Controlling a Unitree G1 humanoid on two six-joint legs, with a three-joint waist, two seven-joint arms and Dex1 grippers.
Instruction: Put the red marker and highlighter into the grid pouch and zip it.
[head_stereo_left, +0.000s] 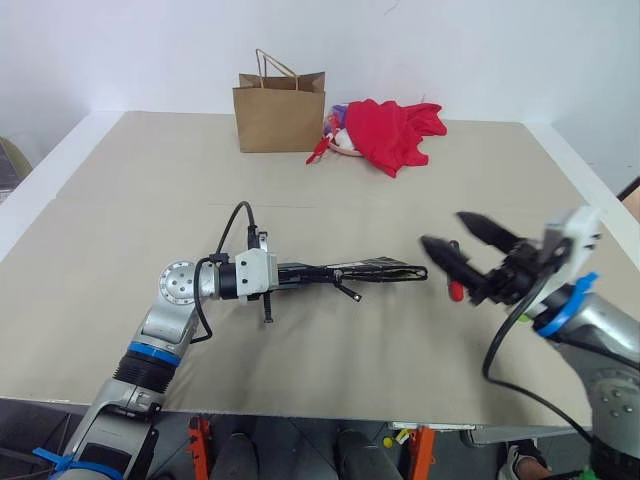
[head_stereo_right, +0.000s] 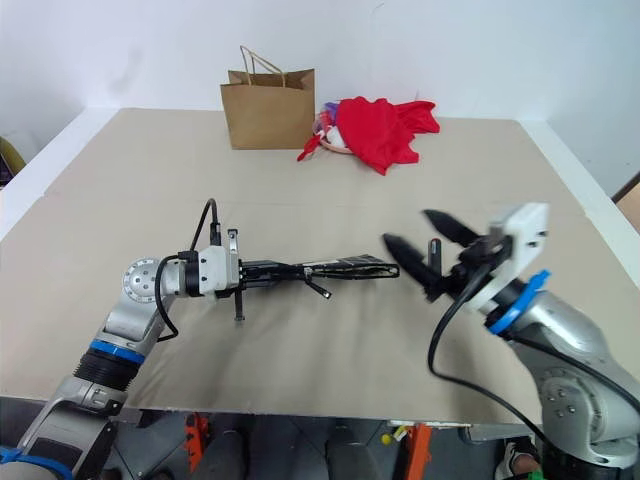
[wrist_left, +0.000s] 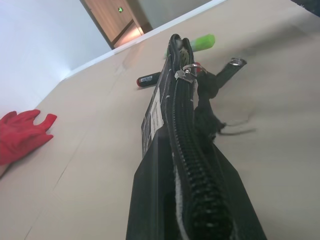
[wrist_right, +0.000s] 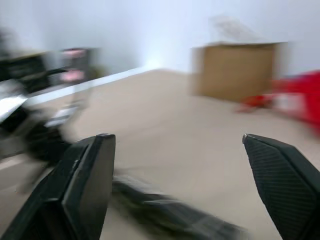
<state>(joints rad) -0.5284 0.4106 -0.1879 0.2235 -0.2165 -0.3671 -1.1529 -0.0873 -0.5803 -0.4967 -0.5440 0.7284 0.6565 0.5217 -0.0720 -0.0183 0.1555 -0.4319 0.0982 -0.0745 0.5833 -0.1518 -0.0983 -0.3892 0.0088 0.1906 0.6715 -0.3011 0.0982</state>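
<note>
- Pouch first: the grid pouch (head_stereo_left: 375, 270) is held off the desk (head_stereo_left: 120, 220) on edge, its long axis running across the desk from left to right, roughly parallel to the near edge, above the middle of the near half.
- Its left end is pinched in the left hand (head_stereo_left: 285, 273), whose black fingers are pressed together on the fabric; the zipper line runs along the top away from that hand, with the pull (wrist_left: 186, 74) just past the fingertips.
- The red marker (head_stereo_left: 455, 283) lies on the desk just past the pouch's free right end, red cap toward the near edge, so it sits between the pouch mouth and the right hand (head_stereo_left: 462, 243).
- That right hand hangs over the marker with its fingers spread wide and nothing between them; it is plainly the nearer one to the marker.
- The highlighter (wrist_left: 201, 42) shows in the left wrist view as a green stub beyond the pouch's free end; whether it is in the mouth or behind it I cannot tell.
- My guess: the right hand drops straight down onto the marker.
</note>
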